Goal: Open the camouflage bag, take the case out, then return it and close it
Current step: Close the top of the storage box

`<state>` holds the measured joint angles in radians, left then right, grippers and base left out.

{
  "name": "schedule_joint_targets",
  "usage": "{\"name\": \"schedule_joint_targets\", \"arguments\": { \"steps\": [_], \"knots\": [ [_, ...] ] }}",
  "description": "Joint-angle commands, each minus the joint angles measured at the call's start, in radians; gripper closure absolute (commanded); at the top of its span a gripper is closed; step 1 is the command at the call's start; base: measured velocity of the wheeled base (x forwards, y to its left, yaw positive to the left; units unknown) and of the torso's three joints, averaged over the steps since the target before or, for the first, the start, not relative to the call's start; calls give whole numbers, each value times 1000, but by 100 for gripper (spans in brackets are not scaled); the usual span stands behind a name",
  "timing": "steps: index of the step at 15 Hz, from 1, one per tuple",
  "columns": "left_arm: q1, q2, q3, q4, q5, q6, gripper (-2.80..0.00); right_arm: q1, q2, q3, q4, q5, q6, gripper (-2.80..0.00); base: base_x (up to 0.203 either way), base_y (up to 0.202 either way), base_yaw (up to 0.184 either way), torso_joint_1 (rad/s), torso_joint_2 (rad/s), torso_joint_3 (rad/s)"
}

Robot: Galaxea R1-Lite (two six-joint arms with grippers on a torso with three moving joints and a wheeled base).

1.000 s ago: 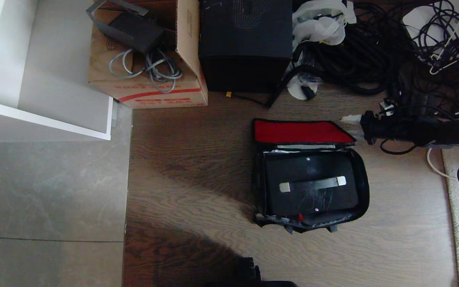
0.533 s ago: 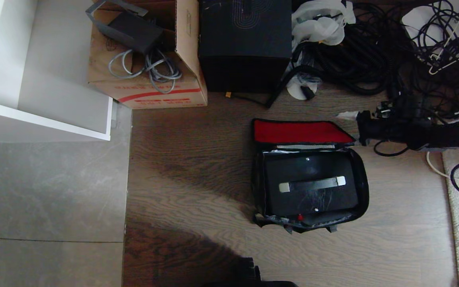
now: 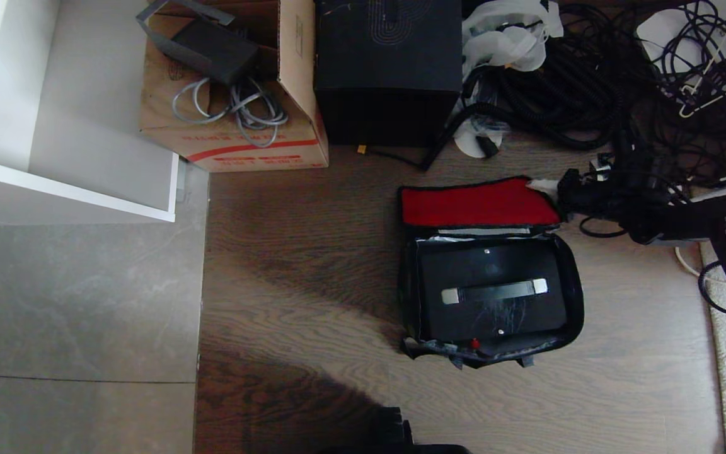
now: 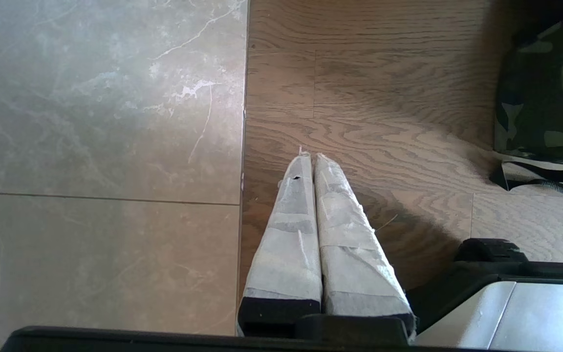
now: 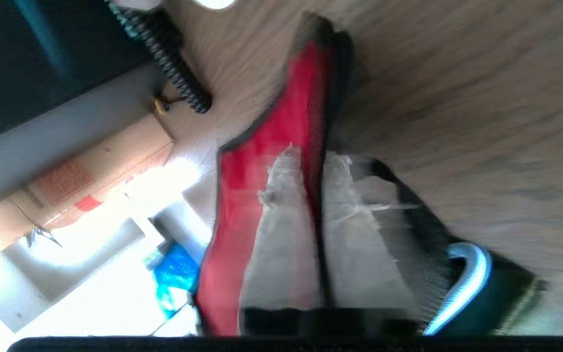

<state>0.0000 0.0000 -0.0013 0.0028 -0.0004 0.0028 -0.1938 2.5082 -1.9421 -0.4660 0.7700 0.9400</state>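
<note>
ITEM 1, camouflage bag [image 3: 574,296]: on the wooden floor [image 3: 300,265], toward 3 o'clock of the head view. Lid open; case inside.

ITEM 2, lid flap, red inner panel [image 3: 476,205]: at the bag's 12 o'clock edge. Change: a second ago it lay flat with the right arm's tip just beside its 3 o'clock corner; that corner is now raised and the flap's far edge slants.

ITEM 3, case [image 3: 492,293]: black, handle with silver ends uppermost, seated in the bag's body. Position unchanged over the last second.

ITEM 4, right hand [image 3: 549,186]: at the flap's 3 o'clock corner. Its taped fingers [image 5: 281,230] were apart a second ago and are now pressed together with the flap's black edge between them, red lining on one side; it has hold of the flap and nothing else.

ITEM 5, left hand [image 4: 311,161]: parked over the floor by the tile seam, fingers pressed together, holding nothing.

ITEM 6, surroundings: cardboard box [image 3: 237,135] at 11 o'clock; black box [image 3: 388,69] at 12 o'clock; cable tangle [image 3: 596,82] at 1 o'clock.

ASSESSMENT: with the case back in the bag and the flap newly gripped, the work appears to be at the closing stage. The next move is likely to swing the flap toward 6 o'clock over the case; the zipper would remain to be dealt with
</note>
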Motion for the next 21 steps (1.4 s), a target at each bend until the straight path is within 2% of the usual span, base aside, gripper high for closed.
{"name": "schedule_joint_targets", "arguments": {
  "steps": [1,7,9,14,16,19,21],
  "knots": [
    [0,0,0,0,0,0,0,-3,-5,0,-2,6,5,0,0,0,0,0,0,0],
    [0,0,0,0,0,0,0,-9,-107,56,-2,6,-14,0,0,0,0,0,0,0],
    [0,0,0,0,0,0,0,-13,-178,145,-3,12,-97,0,0,0,0,0,0,0],
    [0,0,0,0,0,0,0,-12,-371,466,-3,103,-399,0,0,0,0,0,0,0],
    [0,0,0,0,0,0,0,-12,-426,553,4,135,-539,0,0,0,0,0,0,0],
    [0,0,0,0,0,0,0,-9,-472,648,5,147,-623,0,0,0,0,0,0,0],
    [0,0,0,0,0,0,0,-10,-486,671,15,153,-647,0,0,0,0,0,0,0]
  ]
}}
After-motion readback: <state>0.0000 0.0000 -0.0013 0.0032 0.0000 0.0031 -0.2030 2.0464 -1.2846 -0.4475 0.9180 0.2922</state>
